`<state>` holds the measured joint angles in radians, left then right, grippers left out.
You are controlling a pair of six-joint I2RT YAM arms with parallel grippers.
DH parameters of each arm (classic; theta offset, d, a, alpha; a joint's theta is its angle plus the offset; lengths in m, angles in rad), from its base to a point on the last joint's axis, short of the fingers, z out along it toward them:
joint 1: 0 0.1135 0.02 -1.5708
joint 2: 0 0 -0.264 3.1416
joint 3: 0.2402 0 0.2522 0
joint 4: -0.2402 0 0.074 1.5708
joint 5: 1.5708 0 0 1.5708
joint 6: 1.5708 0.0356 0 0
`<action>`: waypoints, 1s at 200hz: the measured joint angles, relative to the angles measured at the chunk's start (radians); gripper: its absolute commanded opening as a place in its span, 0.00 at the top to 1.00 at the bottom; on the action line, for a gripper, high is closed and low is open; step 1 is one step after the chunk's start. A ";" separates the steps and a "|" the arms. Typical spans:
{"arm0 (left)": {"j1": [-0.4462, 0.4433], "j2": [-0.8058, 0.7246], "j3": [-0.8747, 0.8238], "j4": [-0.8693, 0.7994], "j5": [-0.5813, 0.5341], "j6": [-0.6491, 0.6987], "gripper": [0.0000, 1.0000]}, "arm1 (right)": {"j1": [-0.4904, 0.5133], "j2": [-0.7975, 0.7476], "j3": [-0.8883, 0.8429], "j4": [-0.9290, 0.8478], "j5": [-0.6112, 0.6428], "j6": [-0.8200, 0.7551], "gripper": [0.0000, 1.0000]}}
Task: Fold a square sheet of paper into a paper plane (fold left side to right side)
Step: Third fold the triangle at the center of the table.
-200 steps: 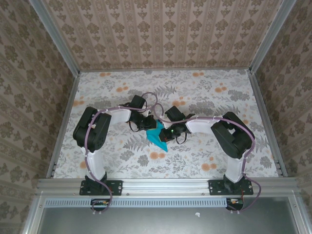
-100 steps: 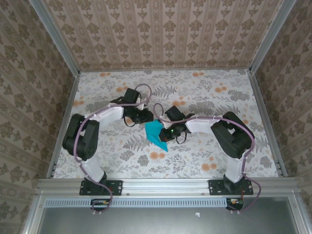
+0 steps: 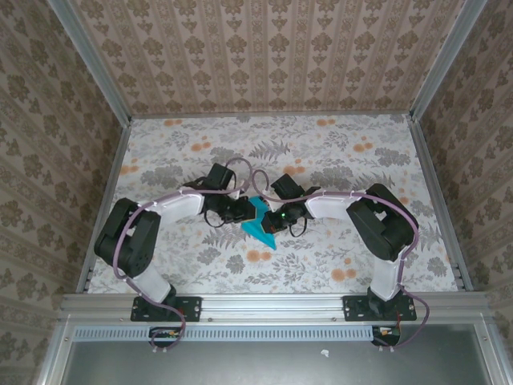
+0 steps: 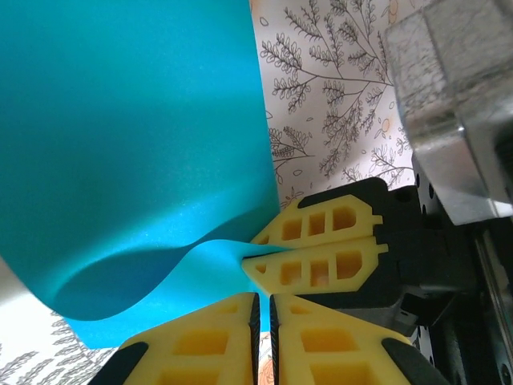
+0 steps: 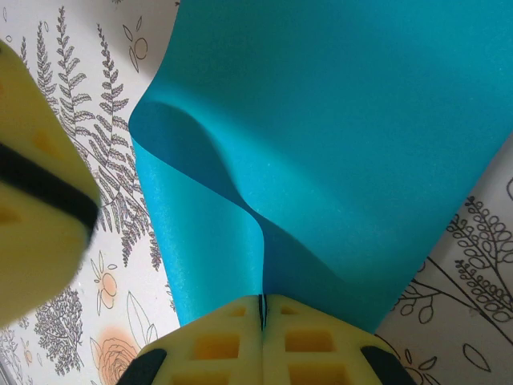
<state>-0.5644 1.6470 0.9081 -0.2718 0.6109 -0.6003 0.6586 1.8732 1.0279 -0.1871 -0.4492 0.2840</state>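
Observation:
The cyan-blue square sheet of paper [image 3: 260, 230] lies mid-table, bent over itself into a small pointed shape; a paper plane is out of view. In the right wrist view the sheet [image 5: 337, 120] rises in a curved flap, and my right gripper [image 5: 261, 298] is shut on its near edge. My left gripper [image 4: 263, 295] stands at the sheet's [image 4: 128, 120] lower edge with only a thin slit between its pads; table pattern shows through the slit. The right gripper's fingers [image 4: 321, 269] pinch the flap just beyond it. From above, the left gripper [image 3: 247, 210] and right gripper [image 3: 268, 218] meet tip to tip over the paper.
The floral tablecloth [image 3: 361, 160] is boxed in by patterned walls and aluminium side rails [image 3: 104, 200]. A metal rail [image 3: 272, 305] along the near edge carries both arm bases. Purple cables loop over the arms near the grippers.
The left gripper drew back to the left off the paper half a second ago, then came back to its edge; its elbow swung further left. The right arm kept its grip and place.

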 measured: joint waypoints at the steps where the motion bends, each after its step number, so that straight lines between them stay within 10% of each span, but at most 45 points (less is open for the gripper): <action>1: -0.001 0.001 0.000 0.001 0.000 -0.002 0.86 | 0.000 0.000 0.000 0.000 0.000 0.000 1.00; 200: -0.052 0.078 -0.062 0.042 -0.058 -0.036 0.86 | 0.000 0.000 0.000 -0.001 0.000 0.000 0.98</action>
<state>-0.6167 1.7248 0.8463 -0.2295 0.5526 -0.6361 0.6590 1.8732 1.0279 -0.1879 -0.4496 0.2840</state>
